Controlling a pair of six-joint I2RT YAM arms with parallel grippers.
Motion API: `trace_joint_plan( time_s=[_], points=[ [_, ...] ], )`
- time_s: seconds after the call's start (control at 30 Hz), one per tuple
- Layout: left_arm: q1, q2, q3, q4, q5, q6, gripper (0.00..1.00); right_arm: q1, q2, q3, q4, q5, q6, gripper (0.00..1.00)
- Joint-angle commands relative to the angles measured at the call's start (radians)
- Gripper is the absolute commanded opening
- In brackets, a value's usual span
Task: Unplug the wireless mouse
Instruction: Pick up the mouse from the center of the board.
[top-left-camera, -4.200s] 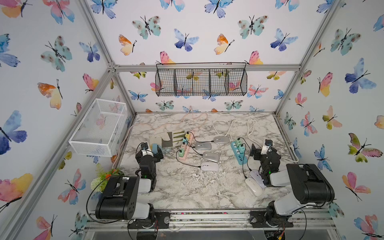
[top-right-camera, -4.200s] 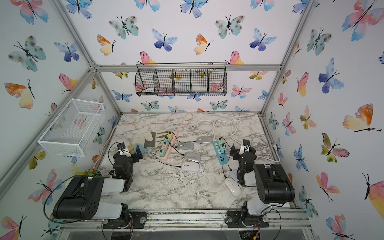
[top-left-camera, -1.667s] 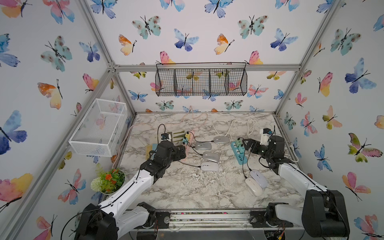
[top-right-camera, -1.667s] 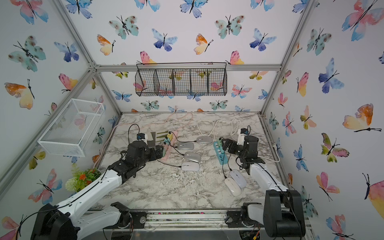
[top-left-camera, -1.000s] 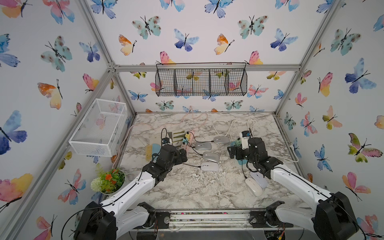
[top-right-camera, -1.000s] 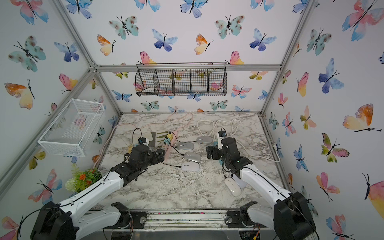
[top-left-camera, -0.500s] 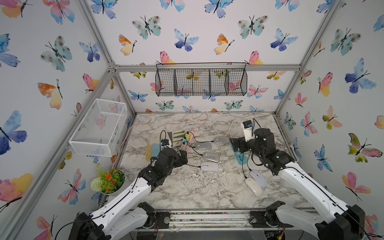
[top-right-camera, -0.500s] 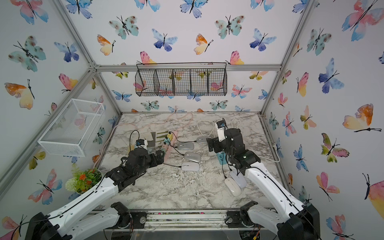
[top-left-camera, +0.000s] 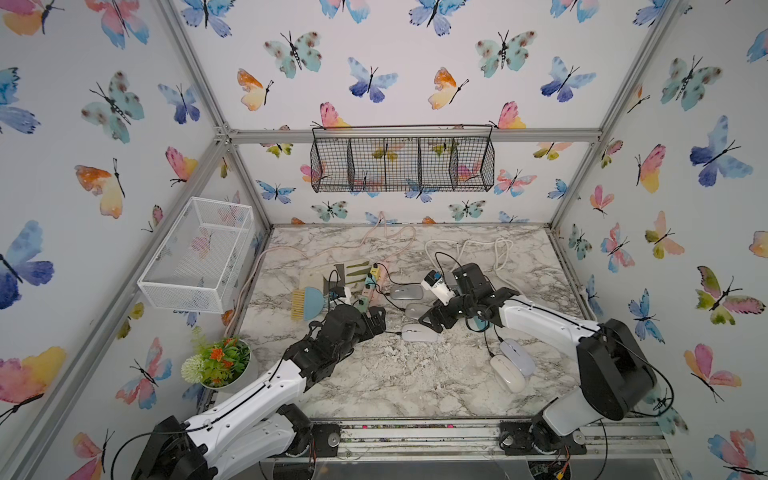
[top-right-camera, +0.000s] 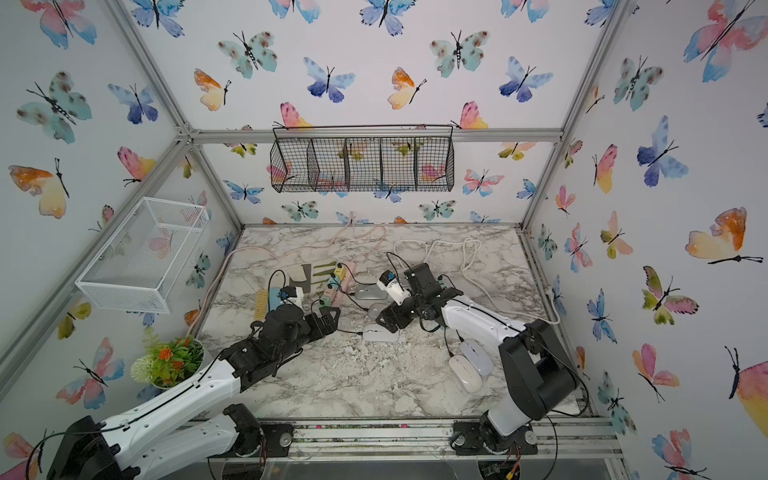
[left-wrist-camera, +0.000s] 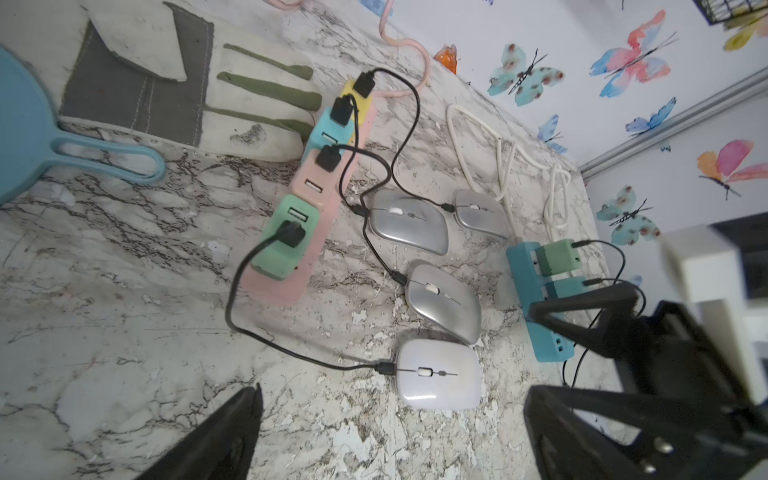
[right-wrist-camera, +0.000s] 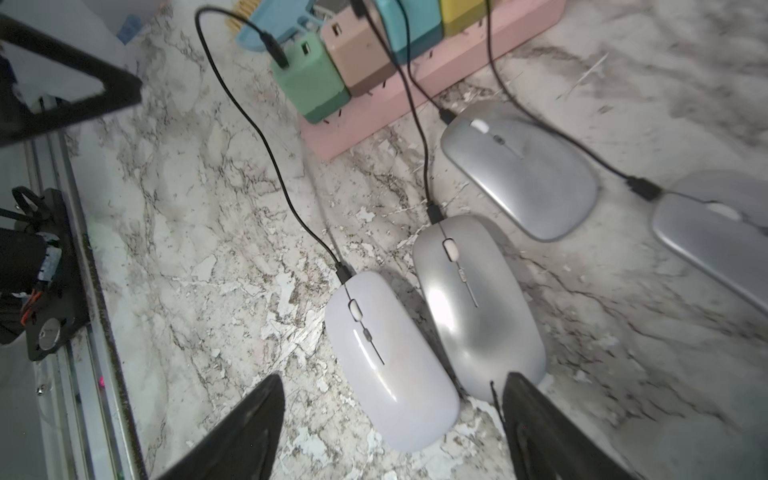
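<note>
now that the white right arm (top-left-camera: 540, 324) has swung from the teal power strip (left-wrist-camera: 548, 345) to mid-table and the left arm (top-left-camera: 266, 382) has reached in opposite, both close on one cluster of mice. the right gripper (right-wrist-camera: 392, 377) hangs over the rear of the flat white wireless mouse (right-wrist-camera: 390, 361), jaws well apart and gripping nothing, while the left gripper (left-wrist-camera: 395, 390) faces its nose, spread wide and empty. the mouse lies on the marble table (top-left-camera: 395, 386), its thin black cable (left-wrist-camera: 249, 270) still plugged in, so i judge the pull is yet to begin.

Butterfly wallpaper (top-left-camera: 374, 83) covers the walls; a black wire basket (top-left-camera: 402, 164) hangs above the marble counter (top-left-camera: 395, 382).
</note>
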Motion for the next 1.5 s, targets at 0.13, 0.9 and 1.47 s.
trace_joint_plan(
  time_s=[0.13, 0.9, 1.47],
  points=[
    [0.137, -0.045, -0.008, 0.050, 0.108, -0.049, 0.98, 0.040, 0.175, 0.111, -0.079, -0.003, -0.055, 0.81],
    [0.240, -0.174, -0.090, -0.021, 0.127, -0.053, 0.98, 0.066, 0.165, 0.085, -0.092, 0.002, -0.063, 0.79],
    [0.264, -0.202, -0.117, -0.035, 0.144, -0.050, 0.98, 0.110, 0.237, 0.092, -0.119, 0.068, -0.092, 0.80]
  ],
)
